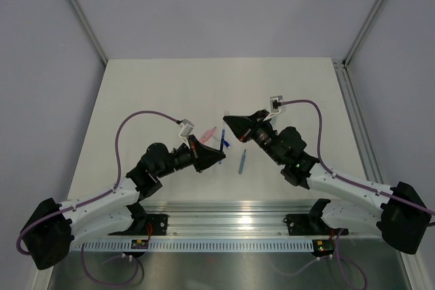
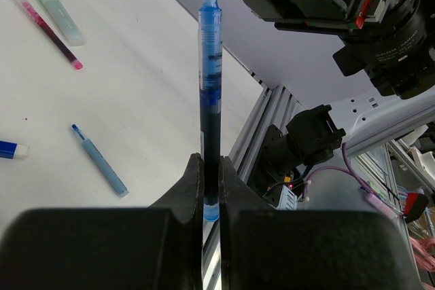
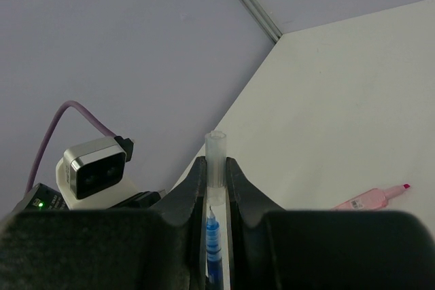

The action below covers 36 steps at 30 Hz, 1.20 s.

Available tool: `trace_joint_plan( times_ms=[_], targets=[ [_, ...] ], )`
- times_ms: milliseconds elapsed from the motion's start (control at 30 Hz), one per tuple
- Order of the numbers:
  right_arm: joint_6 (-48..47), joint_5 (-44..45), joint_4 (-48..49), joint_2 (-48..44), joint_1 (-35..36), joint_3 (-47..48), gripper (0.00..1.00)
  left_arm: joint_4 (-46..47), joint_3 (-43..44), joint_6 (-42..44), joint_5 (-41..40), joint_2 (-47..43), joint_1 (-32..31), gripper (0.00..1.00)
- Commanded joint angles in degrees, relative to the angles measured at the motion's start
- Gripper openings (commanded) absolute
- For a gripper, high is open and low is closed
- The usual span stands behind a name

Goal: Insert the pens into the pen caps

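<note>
Left claw (image 2: 211,168) grips the blue pen (image 2: 209,66) by its tail, tip aimed at the clear cap (image 3: 216,151) pinched in the right claw (image 3: 216,168) just beyond.

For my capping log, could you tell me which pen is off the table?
The dark blue pen, clamped in the left pincer; the red pen and light blue pen lie flat on the table.

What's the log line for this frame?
left gripper: shut on dark blue pen; right gripper: shut on clear cap; state: pen tip outside cap
</note>
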Motion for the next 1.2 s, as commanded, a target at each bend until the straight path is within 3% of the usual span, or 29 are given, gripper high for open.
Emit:
trace_joint_plan(
  times_ms=[0,1167],
  targets=[
    [-0.9,1.6,1.8,0.7,0.7,2.2,0.0,4.4,-0.1,1.3,0.8,-1.1,-0.2,0.0],
    [-1.0,1.0,0.0,-2.0,3.0,-1.3,0.0,3.4,-0.7,1.4,-1.6,-1.8,-0.2,0.0]
  ],
)
